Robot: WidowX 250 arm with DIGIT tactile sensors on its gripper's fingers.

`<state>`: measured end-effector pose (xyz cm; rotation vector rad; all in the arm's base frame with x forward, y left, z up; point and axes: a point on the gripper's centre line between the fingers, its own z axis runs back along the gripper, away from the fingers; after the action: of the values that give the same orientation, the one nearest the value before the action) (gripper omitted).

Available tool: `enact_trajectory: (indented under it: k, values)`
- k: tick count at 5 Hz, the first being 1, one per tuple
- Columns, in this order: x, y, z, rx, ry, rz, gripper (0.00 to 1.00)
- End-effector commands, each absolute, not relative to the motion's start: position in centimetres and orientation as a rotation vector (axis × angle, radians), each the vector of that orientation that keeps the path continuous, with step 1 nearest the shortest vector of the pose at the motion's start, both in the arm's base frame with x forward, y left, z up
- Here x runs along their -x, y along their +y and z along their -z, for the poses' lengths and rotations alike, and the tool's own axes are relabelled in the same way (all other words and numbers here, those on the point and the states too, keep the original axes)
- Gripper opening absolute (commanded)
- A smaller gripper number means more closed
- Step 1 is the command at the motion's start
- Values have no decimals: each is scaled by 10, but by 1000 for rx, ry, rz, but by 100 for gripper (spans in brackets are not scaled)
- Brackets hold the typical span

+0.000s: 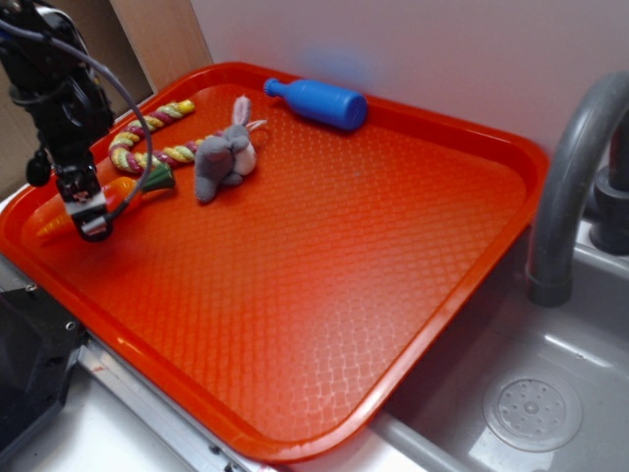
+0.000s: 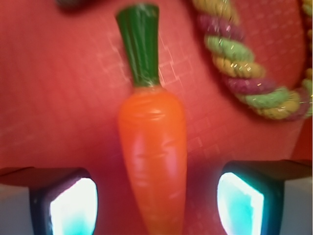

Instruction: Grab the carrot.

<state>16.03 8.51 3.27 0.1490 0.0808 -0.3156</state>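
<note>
The carrot (image 2: 152, 147) lies flat on the red tray (image 1: 324, 275), orange body toward me and dark green stub pointing away. In the exterior view the carrot (image 1: 123, 192) rests near the tray's left rim, partly hidden by my arm. My gripper (image 2: 156, 203) hangs just over its tapered half, open, with one finger on each side and a gap between each pad and the orange body. In the exterior view the gripper (image 1: 86, 208) sits low over the tray.
A pink-yellow-green twisted rope toy (image 1: 157, 133) curls just behind the carrot, its strands (image 2: 244, 73) close on the right. A grey plush bunny (image 1: 224, 155) and a blue bottle (image 1: 319, 102) lie farther back. A sink with a grey faucet (image 1: 570, 177) is at the right.
</note>
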Motion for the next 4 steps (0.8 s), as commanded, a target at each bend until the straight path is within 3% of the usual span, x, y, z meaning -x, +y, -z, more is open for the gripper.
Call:
enact_trajectory:
  k: [1,2,3,4]
  values:
    - [-162,74,0,-124,140,425,91]
    - [-161,73,2,-105,121,429,0]
    - [-162,81,-24,-105,122,317,0]
    - [-168,87,-66,-117,117,120,0]
